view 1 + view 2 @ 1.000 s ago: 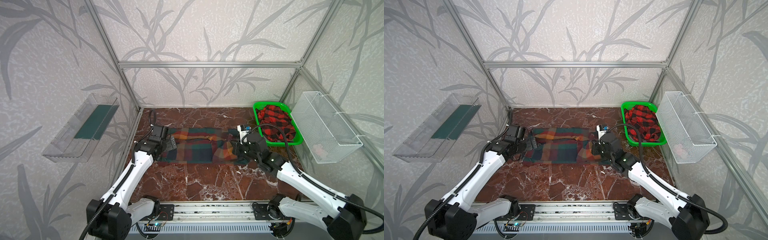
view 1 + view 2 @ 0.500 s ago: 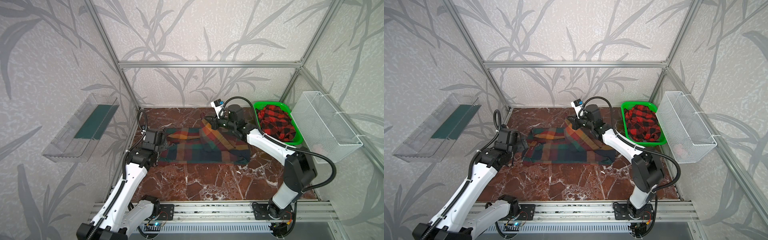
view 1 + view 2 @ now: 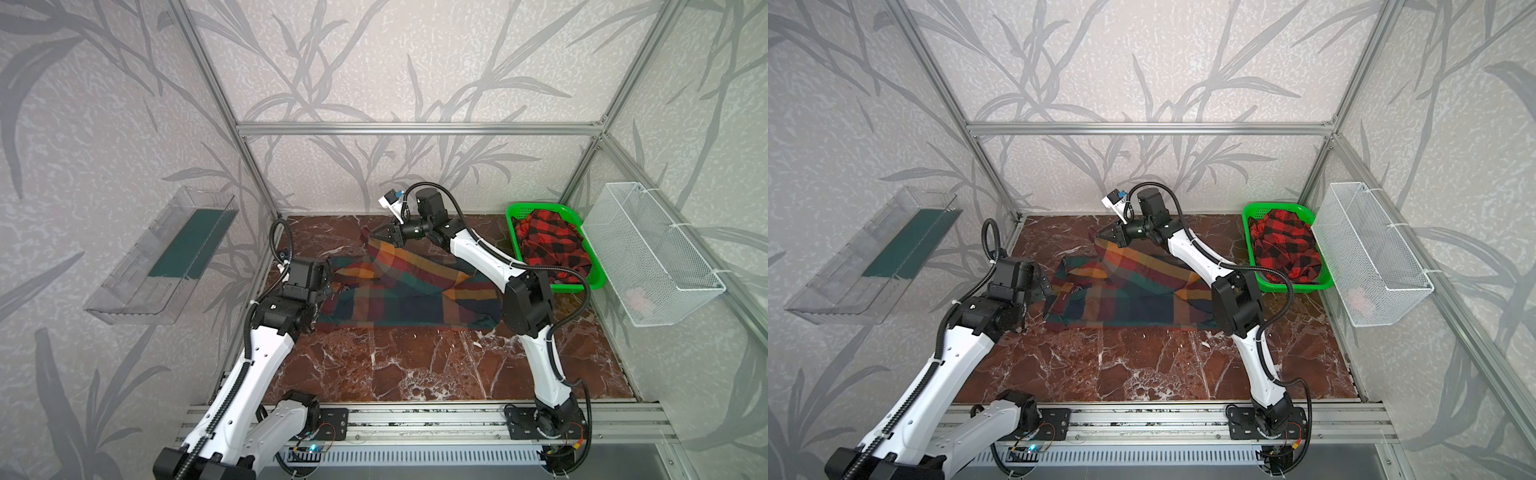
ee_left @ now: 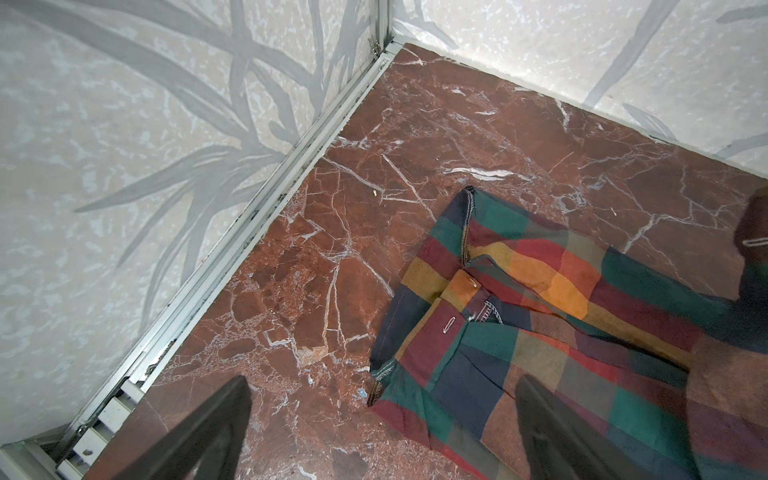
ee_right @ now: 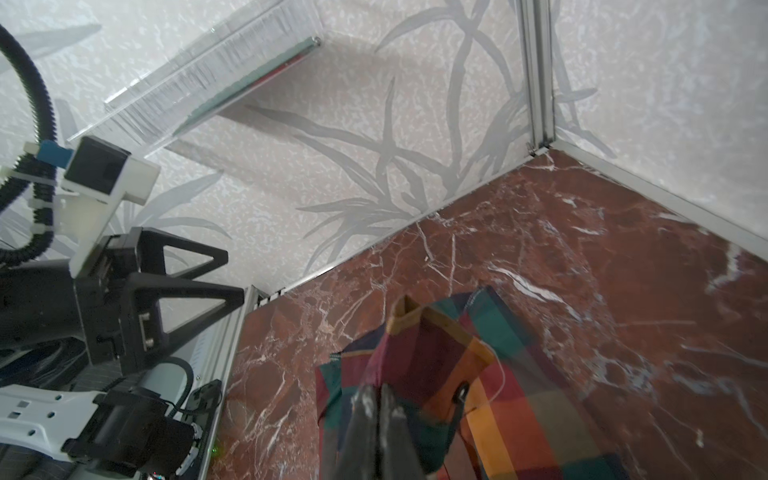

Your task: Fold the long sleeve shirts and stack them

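Carried across toward the back wall, the right gripper (image 3: pixel 380 236) is now clamped on a lifted corner of the blocked plaid shirt (image 3: pixel 399 301), which is spread on the marble table (image 3: pixel 415 365). The left gripper (image 4: pixel 380 390) is held wide. Soft, limp cloth is judged best pinched at hems.

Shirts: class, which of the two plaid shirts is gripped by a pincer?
The navy, orange, green and red shirt on the table, pinched by the right pincer. The red-and-black shirt lies bunched in the green basket, untouched.
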Available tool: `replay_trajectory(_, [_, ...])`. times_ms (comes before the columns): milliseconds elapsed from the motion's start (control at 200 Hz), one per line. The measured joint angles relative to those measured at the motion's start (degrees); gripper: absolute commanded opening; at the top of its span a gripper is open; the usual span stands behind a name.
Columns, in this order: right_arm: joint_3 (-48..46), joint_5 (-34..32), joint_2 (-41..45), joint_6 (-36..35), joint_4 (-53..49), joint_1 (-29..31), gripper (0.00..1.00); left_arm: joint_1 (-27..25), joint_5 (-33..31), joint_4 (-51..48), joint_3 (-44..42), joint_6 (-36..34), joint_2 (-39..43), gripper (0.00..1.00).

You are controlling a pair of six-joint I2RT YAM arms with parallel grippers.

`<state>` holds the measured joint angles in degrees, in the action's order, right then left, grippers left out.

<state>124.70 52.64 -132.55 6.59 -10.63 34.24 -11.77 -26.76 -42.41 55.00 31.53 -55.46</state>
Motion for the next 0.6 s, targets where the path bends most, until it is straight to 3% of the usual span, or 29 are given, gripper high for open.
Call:
replay_trajectory(180, [32.6, 2.7, -16.2, -6.9, -20.1, 1.2, 0.0, 0.4, -0.3, 0.0, 0.0, 0.1, 0.0, 0.99])
replay_trajectory(250, [39.9, 3.9, -20.3, -7.8, -24.7, 1.5, 0.0, 0.5, -0.3, 0.0, 0.0, 0.1, 0.0, 0.99])
replay_trajectory(325, [38.8, 5.5, -20.9, -7.7, -26.0, 1.7, 0.0, 0.6, -0.4, 0.0, 0.0, 0.1, 0.0, 0.99])
replay_trajectory(480, [27.8, 9.1, -20.0, -5.9, -23.1, 1.7, 0.0, 0.8, 0.1, 0.3, -0.1, -0.1, -0.2, 0.99])
replay_trajectory(600, [31.2, 11.8, -24.1, -3.8, -23.5, 1.7, 0.0, 1.0, 3.3, 3.8, -1.7, -2.3, -0.3, 0.99])
